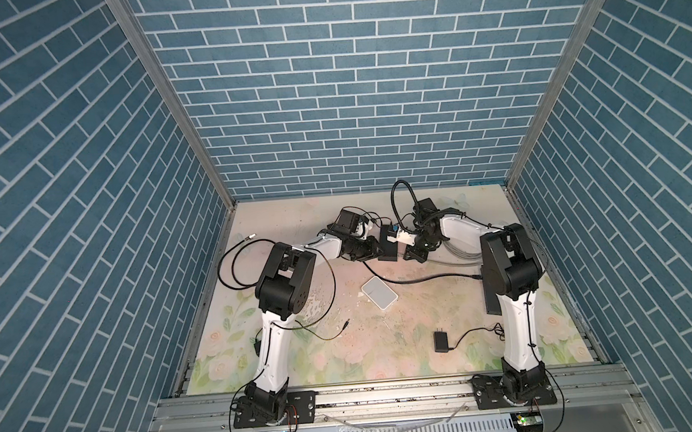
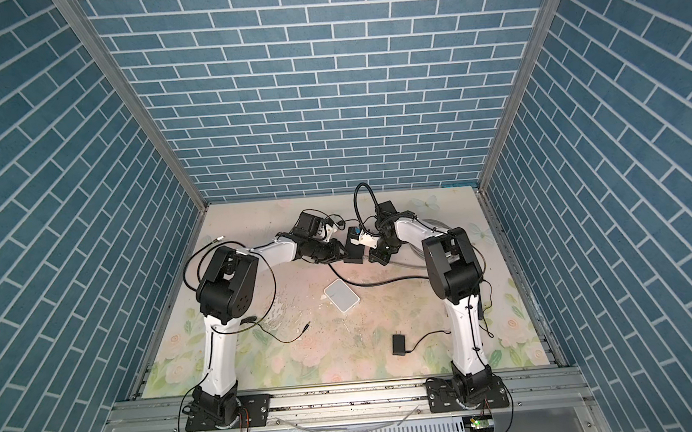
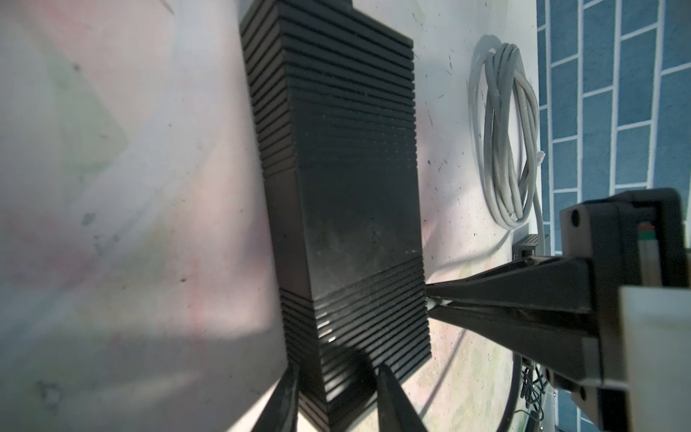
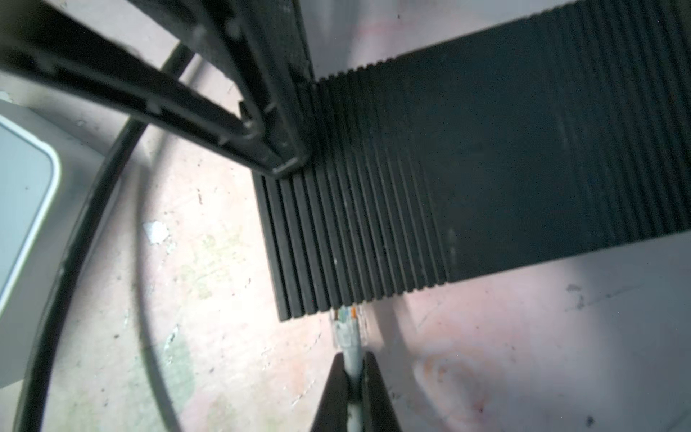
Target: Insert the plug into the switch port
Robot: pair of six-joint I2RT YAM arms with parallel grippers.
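A table printed with pale roses and green leaves, scuffed and speckled, stands inside walls papered in blue brick. Near its middle lies a flat white box with rounded corners, turned at a slant. Toward the front right a small black power adapter lies flat, its thin cord trailing rightward. A thick black cable runs just beyond the white box. At the left a thin black cable lies in loose loops.

Switch ports unseen (every view), white box cropped
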